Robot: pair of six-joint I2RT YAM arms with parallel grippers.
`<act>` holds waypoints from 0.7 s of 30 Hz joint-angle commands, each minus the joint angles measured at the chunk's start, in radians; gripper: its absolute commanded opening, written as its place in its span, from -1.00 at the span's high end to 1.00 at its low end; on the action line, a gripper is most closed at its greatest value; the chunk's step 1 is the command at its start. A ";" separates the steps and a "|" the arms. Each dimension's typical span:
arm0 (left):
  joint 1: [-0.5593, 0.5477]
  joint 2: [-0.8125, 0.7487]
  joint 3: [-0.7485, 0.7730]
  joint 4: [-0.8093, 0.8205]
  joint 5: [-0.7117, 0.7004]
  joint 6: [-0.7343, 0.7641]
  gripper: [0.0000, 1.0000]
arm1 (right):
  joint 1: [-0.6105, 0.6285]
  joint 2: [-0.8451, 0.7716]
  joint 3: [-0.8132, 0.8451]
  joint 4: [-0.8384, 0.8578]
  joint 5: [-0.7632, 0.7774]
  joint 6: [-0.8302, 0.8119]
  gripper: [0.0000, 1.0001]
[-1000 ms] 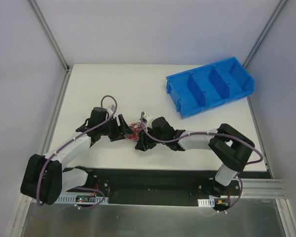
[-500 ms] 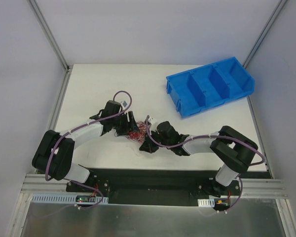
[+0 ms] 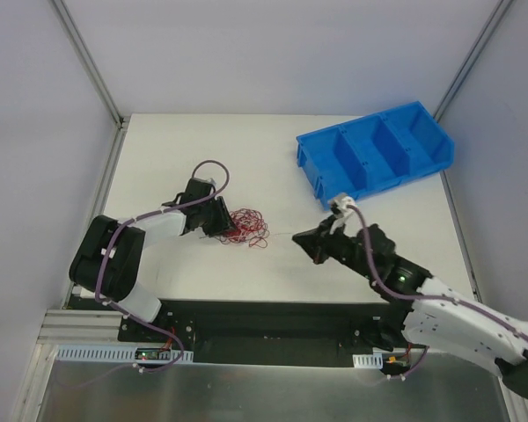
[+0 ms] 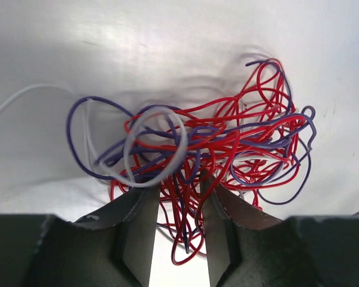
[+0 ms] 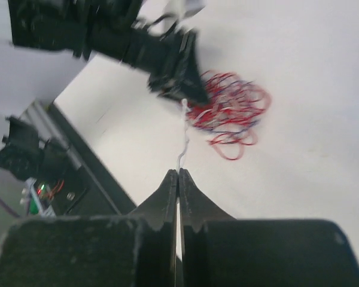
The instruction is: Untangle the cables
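Your right gripper (image 5: pixel 178 174) pinches a white strand (image 5: pixel 182 140), jaws together, running to the cables (image 3: pixel 246 227) — a tangle on the table (image 3: pixel 158 149) with loops between the slightly parted jaws of the left gripper (image 4: pixel 179 200). Pull before those clamp and the knot could simply drag along.

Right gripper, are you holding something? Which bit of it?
Yes: the right gripper pinches one thin white cable, on the stretch farthest from the red tangle.
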 commanded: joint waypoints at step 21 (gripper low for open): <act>0.204 -0.450 -0.173 -0.129 -0.064 -0.018 -0.03 | -0.005 -0.338 0.352 -0.489 0.747 -0.336 1.00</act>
